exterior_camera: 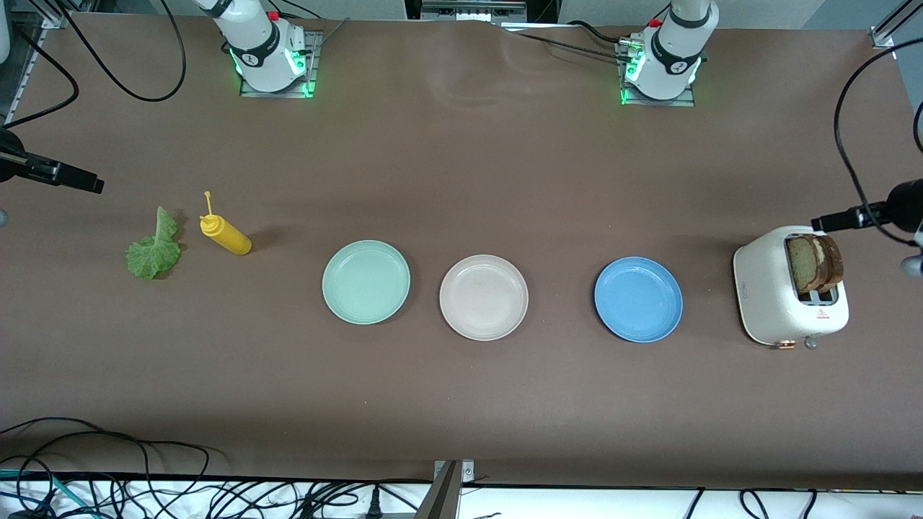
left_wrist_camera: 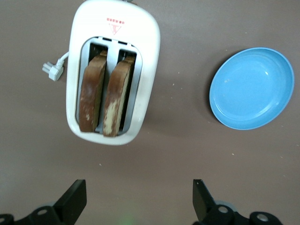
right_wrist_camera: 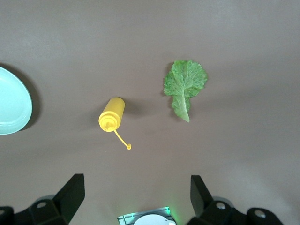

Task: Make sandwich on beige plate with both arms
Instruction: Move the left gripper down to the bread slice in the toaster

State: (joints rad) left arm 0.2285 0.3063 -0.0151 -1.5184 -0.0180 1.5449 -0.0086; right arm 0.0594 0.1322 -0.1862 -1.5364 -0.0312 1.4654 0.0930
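The beige plate (exterior_camera: 484, 296) lies empty in the middle of the table, between a mint green plate (exterior_camera: 365, 282) and a blue plate (exterior_camera: 638, 299). Two brown bread slices (exterior_camera: 815, 263) stand in a white toaster (exterior_camera: 764, 295) at the left arm's end. In the left wrist view the slices (left_wrist_camera: 92, 93) sit upright in the toaster's (left_wrist_camera: 150, 61) slots. My left gripper (left_wrist_camera: 139, 199) hangs open and empty over bare table beside the toaster. A green lettuce leaf (exterior_camera: 153, 249) lies flat at the right arm's end. My right gripper (right_wrist_camera: 138, 197) hangs open and empty over bare table, with the leaf (right_wrist_camera: 184, 86) below.
A yellow squeeze bottle (exterior_camera: 226, 236) lies on its side between the lettuce and the mint green plate. Both arm bases stand along the table's edge farthest from the front camera. The toaster's white plug (left_wrist_camera: 51, 70) rests on the table beside it. Cables run along the table edges.
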